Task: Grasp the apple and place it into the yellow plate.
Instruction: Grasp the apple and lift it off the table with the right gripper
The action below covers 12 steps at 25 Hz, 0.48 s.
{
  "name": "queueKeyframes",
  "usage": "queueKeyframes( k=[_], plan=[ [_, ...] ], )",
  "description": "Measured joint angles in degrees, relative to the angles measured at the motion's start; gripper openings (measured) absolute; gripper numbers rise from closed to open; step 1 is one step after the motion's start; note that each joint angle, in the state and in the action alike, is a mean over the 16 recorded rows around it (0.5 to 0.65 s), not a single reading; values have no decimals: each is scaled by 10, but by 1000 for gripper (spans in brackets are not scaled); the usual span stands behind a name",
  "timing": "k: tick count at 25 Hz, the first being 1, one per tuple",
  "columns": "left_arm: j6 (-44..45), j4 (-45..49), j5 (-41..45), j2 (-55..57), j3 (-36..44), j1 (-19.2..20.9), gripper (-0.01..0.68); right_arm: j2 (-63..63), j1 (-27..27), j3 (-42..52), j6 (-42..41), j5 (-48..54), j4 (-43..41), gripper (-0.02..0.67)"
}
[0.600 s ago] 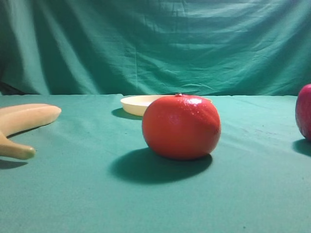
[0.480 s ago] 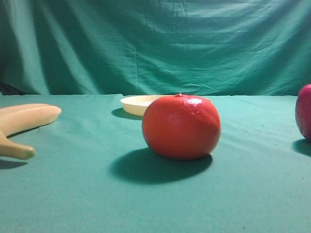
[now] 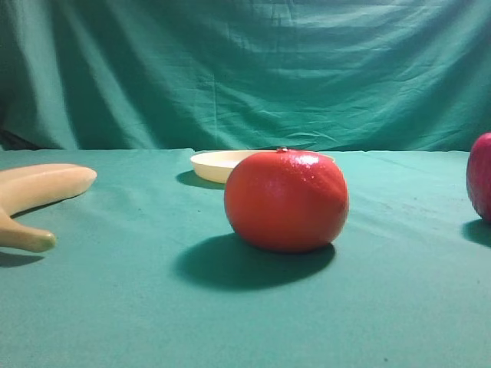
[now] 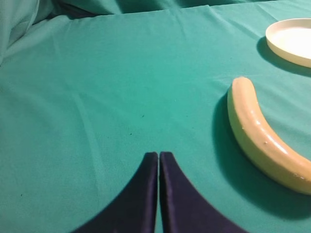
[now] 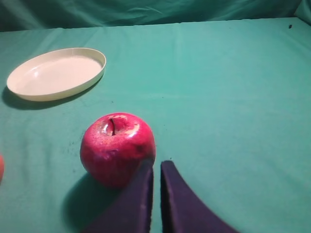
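Both pairs of dark fingers are pressed together with nothing between them. On the right gripper (image 5: 156, 167) the fingertips meet in a narrow seam just beside the small magenta-pink apple (image 5: 117, 149) with its thin dark stem and glossy speckled skin; the left fingertip overlaps the apple's lower right side in that view, though whether it touches the skin I cannot tell. The left gripper (image 4: 158, 158) is likewise closed, hanging over bare green cloth (image 4: 121, 87).

Taking the apple as the landmark: it sits upright on the cloth, free and not yet grasped. The shallow round cream-yellow plate (image 5: 56, 73) lies beyond it and to its left in the right wrist view, well apart and with nothing in it. A big glossy orange-red round fruit (image 3: 286, 199) stands on the apple's left in the high view, directly in front of the plate. A pale yellow curved banana (image 4: 262, 136) lies farther left still, nearer the left gripper.

Judging from this, the right arm is the natural one for the grasp, being next to the apple, but its fingers would have to part before they could straddle the fruit.
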Motion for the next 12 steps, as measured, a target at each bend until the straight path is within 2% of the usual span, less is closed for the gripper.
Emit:
queueKeyframes(
  k=[7,12],
  plan=[
    [0,0,0,0,0,0,0,0,0,0,-3,-10,4,48],
    [0,0,0,0,0,0,0,0,0,0,-5,-71,25,48]
  ],
)
